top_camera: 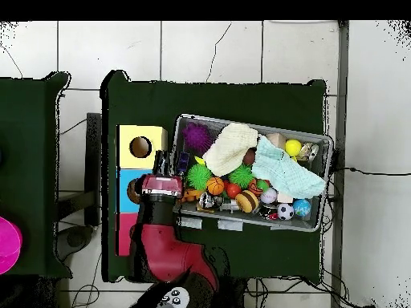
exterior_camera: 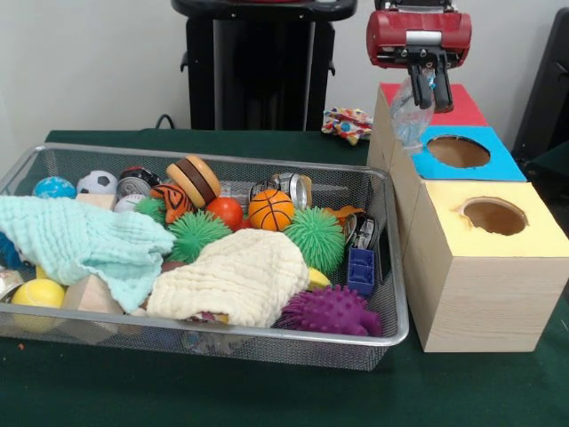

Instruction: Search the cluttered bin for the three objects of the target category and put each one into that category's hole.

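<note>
Clear, bluish plastic — a dented bottle (exterior_camera: 412, 114) hangs pinched between the dark fingers of the red gripper (exterior_camera: 429, 93), its body drooping at about 7 o'clock from the fingertips. In the front view the gripper, closed on the bottle's upper part, hovers over the row of three wooden boxes, with the bottle above the near-left edge of the blue box (exterior_camera: 498, 165) and its round hole (exterior_camera: 458, 151) lying at roughly 4 o'clock from the bottle. A red box (exterior_camera: 462, 111) stands behind the blue one and a yellow box (exterior_camera: 484, 267) in front. At 8 o'clock from the gripper sits the wire-mesh bin (exterior_camera: 391, 334) on the green table (exterior_camera: 267, 391) — crowded with a mint cloth (exterior_camera: 84, 240), a cream cloth (exterior_camera: 236, 280), green spiky balls (exterior_camera: 316, 236), a purple spiky ball (exterior_camera: 333, 311), a small basketball (exterior_camera: 270, 210), a soccer ball (exterior_camera: 96, 182) and a shiny can (exterior_camera: 293, 187). From overhead the red arm (top_camera: 164, 241) reaches up from 6 o'clock, its gripper (top_camera: 163, 168) over the boxes, the bin (top_camera: 317, 228) at 3 o'clock from it.
</note>
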Available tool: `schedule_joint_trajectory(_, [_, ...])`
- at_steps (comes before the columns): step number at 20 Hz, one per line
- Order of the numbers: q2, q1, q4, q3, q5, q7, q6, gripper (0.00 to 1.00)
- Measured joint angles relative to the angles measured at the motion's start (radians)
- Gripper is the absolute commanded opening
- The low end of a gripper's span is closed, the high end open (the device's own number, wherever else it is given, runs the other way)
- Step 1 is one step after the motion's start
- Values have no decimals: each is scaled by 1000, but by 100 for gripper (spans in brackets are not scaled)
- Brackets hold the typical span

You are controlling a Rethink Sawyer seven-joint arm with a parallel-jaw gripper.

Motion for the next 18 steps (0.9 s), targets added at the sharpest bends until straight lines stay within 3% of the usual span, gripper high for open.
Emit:
schedule_joint_trajectory(5, [35,55,19,-19,63,0,-24,0])
schedule_joint_trajectory(18, [116,60,21,-35,85,0,-24,0])
